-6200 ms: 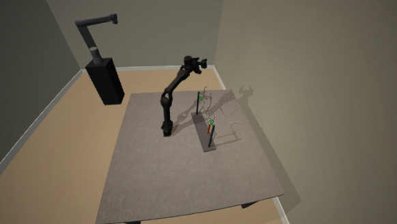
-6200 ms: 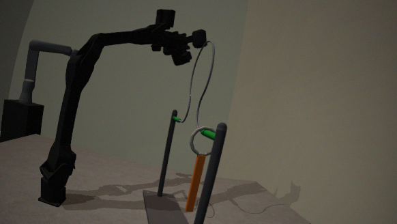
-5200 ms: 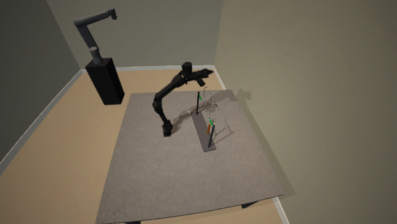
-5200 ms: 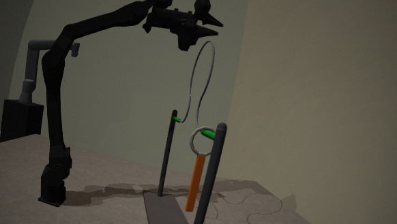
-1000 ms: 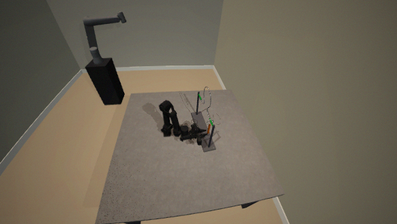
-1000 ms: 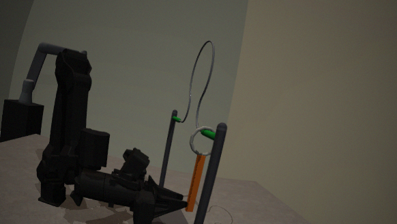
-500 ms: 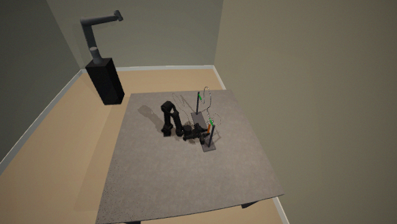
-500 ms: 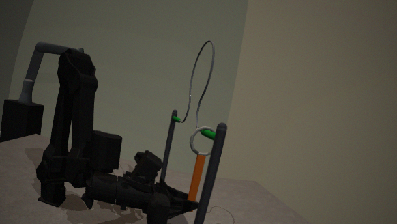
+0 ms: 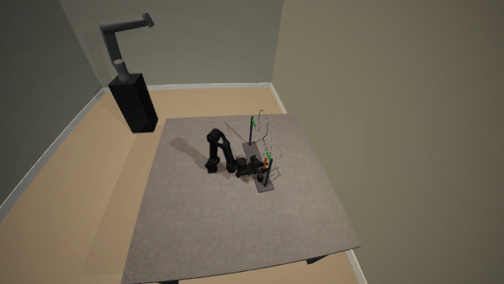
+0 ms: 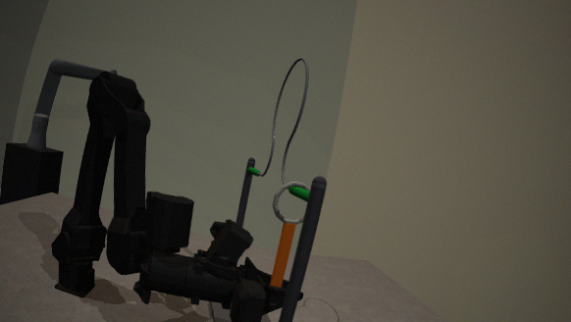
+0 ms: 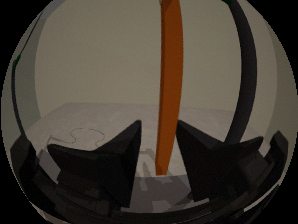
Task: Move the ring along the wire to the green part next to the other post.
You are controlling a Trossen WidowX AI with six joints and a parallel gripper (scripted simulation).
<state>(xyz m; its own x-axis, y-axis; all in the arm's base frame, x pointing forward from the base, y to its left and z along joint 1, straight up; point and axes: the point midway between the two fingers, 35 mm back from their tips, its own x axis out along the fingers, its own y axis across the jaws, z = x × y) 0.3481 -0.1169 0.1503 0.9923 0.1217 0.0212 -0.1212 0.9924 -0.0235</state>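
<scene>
The ring [image 10: 276, 202] hangs around the green wire part [image 10: 300, 193] [image 9: 268, 155] beside the near post [image 10: 307, 236] [image 9: 268, 173] [image 11: 248, 65]. Its orange handle [image 10: 283, 255] [image 9: 265, 163] [image 11: 171, 65] points down. My gripper [image 11: 158, 124] [image 10: 288, 290] is partly open, with the handle's lower end between its fingers. In the wrist view the handle is nearer the right finger, with a wider gap on the left. The other green part [image 10: 254, 171] [image 9: 254, 123] is at the far post [image 10: 245, 196] [image 9: 251, 132].
The thin grey wire [image 10: 306, 83] rises in a tall loop between the posts, above my gripper. The near post stands close beside the fingers. The posts stand on a dark base plate [image 9: 264, 189] on the table [image 9: 208, 225]. Another grey arm [image 9: 126, 26] stands on a black pedestal beyond the table.
</scene>
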